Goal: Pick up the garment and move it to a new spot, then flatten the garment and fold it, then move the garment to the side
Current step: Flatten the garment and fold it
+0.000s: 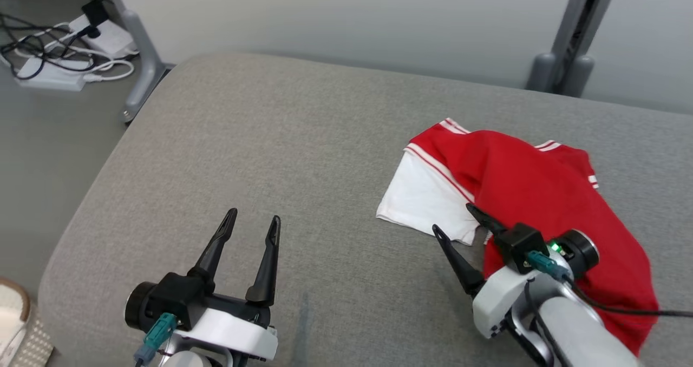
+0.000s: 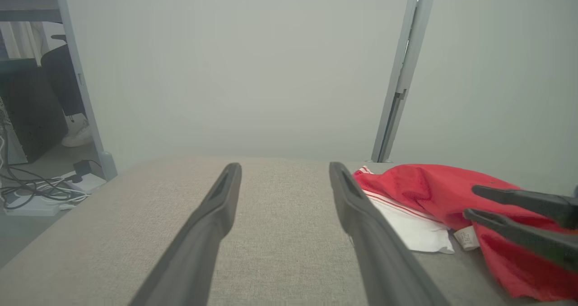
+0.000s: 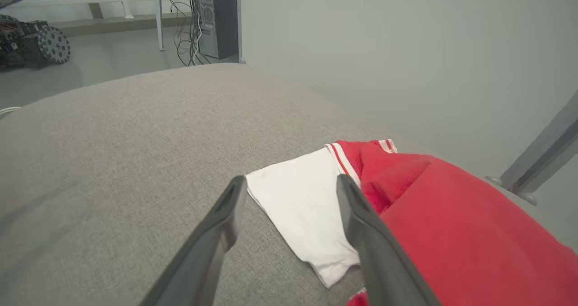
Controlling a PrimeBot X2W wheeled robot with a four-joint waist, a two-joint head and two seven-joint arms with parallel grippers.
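At the upper left of the head view, a tangle of black and white cables with white power strips [image 1: 70, 58] lies on the floor, well apart from the work. At the lower left, the left gripper [image 1: 254, 215] hovers over a bare stretch of the grey woven-fabric padded surface [image 1: 270, 139]. Its two dark fingers are spread wide and hold nothing, probably kept out of the way until a second hand is needed. Right of centre, the crumpled red jersey garment with a white panel and white-striped trim [image 1: 541, 194] lies bunched on the surface, neither flattened nor folded. At the lower right, the right gripper [image 1: 452, 217] is also spread wide and empty. It points at the garment's near edge, one tip over the white panel and the other beside it, likely lined up for the first pick.
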